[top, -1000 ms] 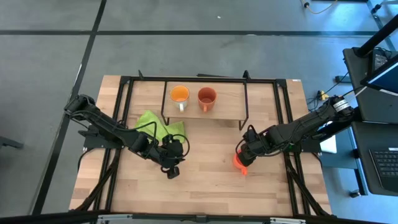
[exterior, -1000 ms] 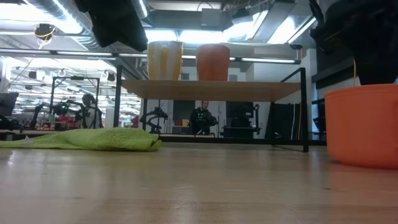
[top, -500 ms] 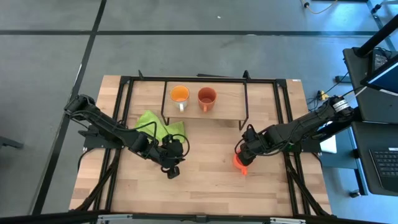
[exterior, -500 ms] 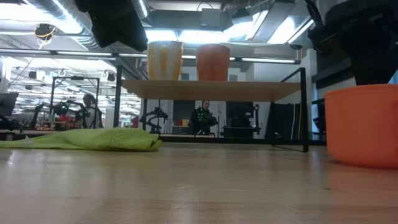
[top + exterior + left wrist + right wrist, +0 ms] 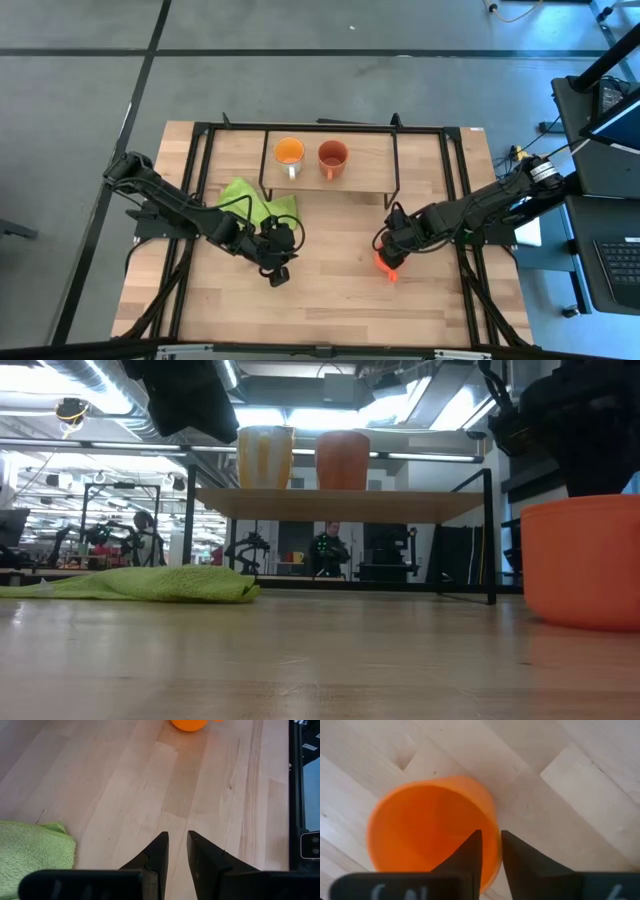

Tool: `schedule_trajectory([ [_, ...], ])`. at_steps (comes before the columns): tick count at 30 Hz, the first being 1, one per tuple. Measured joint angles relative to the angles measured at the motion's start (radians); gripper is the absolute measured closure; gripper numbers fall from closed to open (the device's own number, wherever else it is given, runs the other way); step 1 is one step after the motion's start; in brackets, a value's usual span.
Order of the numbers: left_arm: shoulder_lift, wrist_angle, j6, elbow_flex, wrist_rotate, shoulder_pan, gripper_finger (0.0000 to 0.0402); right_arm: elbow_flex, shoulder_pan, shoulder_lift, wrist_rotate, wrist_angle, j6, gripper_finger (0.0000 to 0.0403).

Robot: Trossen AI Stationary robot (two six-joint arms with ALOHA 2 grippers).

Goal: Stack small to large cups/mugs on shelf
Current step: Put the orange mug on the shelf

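Three mugs: two stand on the shelf, one on the tabletop.
Shelf [image 5: 360,160]: light-wood board on a black wire frame, at the middle of the tabletop's far edge.
Yellow mug [image 5: 289,153]: upright on the shelf's left part, white handle toward the near side; the low view shows pale stripes down its side [image 5: 265,457].
Brown-orange mug [image 5: 333,156]: upright on the shelf just beside the yellow mug, apart from it [image 5: 342,460].
Red-orange mug [image 5: 385,262]: upright on the tabletop [image 5: 330,290], right of centre, well apart from the shelf; it fills the right edge of the low view [image 5: 582,560].
Right gripper [image 5: 386,245]: directly over the red-orange mug [image 5: 432,830]; fingers close together with a narrow gap, tips astride the mug's rim wall, one inside and one outside. Whether they press on the rim cannot be told.
Left gripper [image 5: 279,274]: well above bare tabletop, left of centre toward the near edge; fingers nearly closed, a thin slit between them, holding nothing [image 5: 177,851].
Green cloth [image 5: 255,208]: crumpled on the tabletop at the shelf's left front leg, beside the left arm.
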Motion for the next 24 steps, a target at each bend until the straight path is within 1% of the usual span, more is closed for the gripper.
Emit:
schedule_trajectory([
  [6, 0.000, 0.000, 0.000, 0.000, -0.006, 0.000, 0.0337, 0.000, -0.006, 0.000, 0.000, 0.000, -0.020, 0.0390],
  [11, 0.000, 0.000, 0.000, 0.000, -0.006, 0.000, 0.0337, 0.000, -0.008, 0.000, 0.000, -0.006, -0.019, 0.0384],
  [14, 0.000, 0.000, 0.000, 0.000, -0.006, 0.000, 0.0337, 0.023, -0.008, 0.000, -0.009, -0.030, -0.031, 0.0393],
  [16, 0.000, 0.000, 0.000, 0.000, -0.006, 0.000, 0.0337, 0.064, -0.008, 0.000, -0.010, -0.065, -0.049, 0.0394],
  [19, 0.000, 0.000, 0.000, 0.000, -0.007, 0.000, 0.0337, 0.164, -0.016, 0.000, -0.003, -0.160, -0.083, 0.0395],
  [24, 0.000, 0.001, 0.000, 0.000, -0.030, 0.000, 0.0337, 0.396, -0.033, 0.001, 0.113, -0.330, -0.203, 0.0396],
])
